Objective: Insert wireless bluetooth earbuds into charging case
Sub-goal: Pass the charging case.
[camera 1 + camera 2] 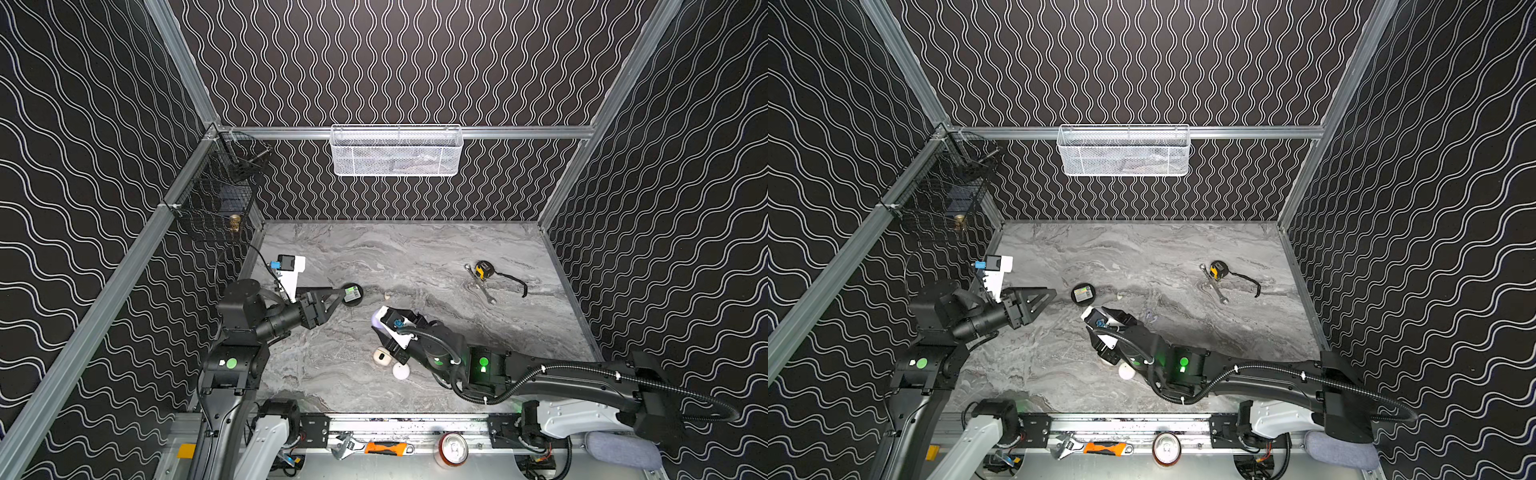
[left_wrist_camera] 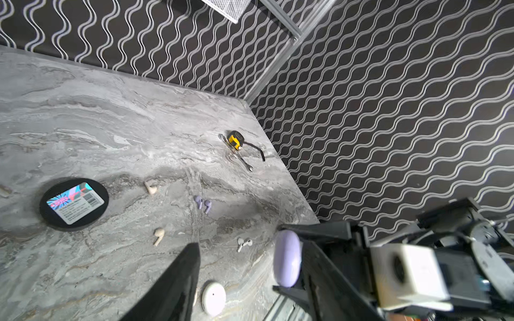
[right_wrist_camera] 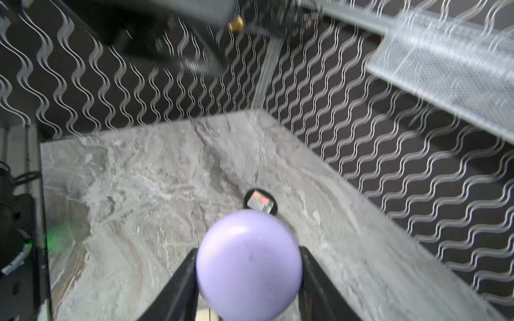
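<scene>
Evidently, the lilac charging case (image 3: 249, 266) is held by the right pincer (image 3: 248, 251), whose fingers are pressed on opposite sides of the smooth, rounded shell. It appears raised off the tabletop (image 2: 83, 116), and its lid looks shut. The left pincer (image 1: 1052, 293) is carried near a black disc (image 2: 73, 204). Nothing is seen in it, and it stands open.

The lilac earbuds (image 2: 202, 204) are seen lying side by side on the tabletop, with cream buds (image 2: 158, 236) and a white pair (image 2: 244, 244) near them. Each bud is judged to be very light, hard and glossy, so it could be squirted out by a careless squeeze. A hold is best taken across the stem, low against the surface, and closed gently. The case is probably slippery too, and is best gripped at its widest part.
</scene>
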Motion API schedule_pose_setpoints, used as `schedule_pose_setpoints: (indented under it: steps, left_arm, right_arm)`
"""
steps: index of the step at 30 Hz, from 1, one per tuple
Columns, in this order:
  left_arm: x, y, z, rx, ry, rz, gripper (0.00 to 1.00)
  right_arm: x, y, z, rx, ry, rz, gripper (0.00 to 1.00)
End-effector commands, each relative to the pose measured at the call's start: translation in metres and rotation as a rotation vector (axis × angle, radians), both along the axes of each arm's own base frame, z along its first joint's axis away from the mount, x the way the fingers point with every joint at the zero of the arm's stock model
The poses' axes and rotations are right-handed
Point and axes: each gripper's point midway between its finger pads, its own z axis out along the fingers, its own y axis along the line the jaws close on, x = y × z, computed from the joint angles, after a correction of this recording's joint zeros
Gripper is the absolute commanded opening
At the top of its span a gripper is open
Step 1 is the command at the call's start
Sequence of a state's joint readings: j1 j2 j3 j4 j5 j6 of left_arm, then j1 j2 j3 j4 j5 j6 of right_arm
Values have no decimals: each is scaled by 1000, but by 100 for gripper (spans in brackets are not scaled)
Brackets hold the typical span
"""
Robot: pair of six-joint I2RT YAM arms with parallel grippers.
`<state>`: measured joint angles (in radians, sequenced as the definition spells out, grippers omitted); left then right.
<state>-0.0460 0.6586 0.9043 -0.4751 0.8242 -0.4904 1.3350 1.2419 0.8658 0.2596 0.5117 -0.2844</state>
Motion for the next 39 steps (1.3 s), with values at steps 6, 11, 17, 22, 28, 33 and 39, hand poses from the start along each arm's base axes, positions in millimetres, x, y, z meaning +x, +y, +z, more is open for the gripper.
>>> schedule_pose_setpoints:
  steps: [6, 11, 17, 22, 28, 33, 39]
  left_arm:
    - [-33, -10, 8, 20, -91, -113, 61]
    - [-38, -11, 8, -5, -158, -125, 62]
    - [-45, -11, 13, -10, -198, -122, 61]
    - [-46, -14, 16, -43, -205, -149, 60]
    - [-46, -14, 12, -31, -200, -150, 60]
    - [-42, -14, 5, -28, -182, -145, 58]
    - [-37, -14, -4, -32, -163, -140, 55]
  right_arm:
    - [-11, 5, 52, 74, -223, -24, 33]
    - [-16, 8, 56, 75, -256, -21, 33]
    - [-18, 9, 55, 72, -251, -16, 35]
    - [-13, 13, 50, 63, -263, -53, 36]
    - [-10, 21, 45, 47, -253, -65, 36]
    - [-8, 25, 46, 46, -249, -74, 36]
    - [-2, 28, 46, 49, -228, -81, 36]
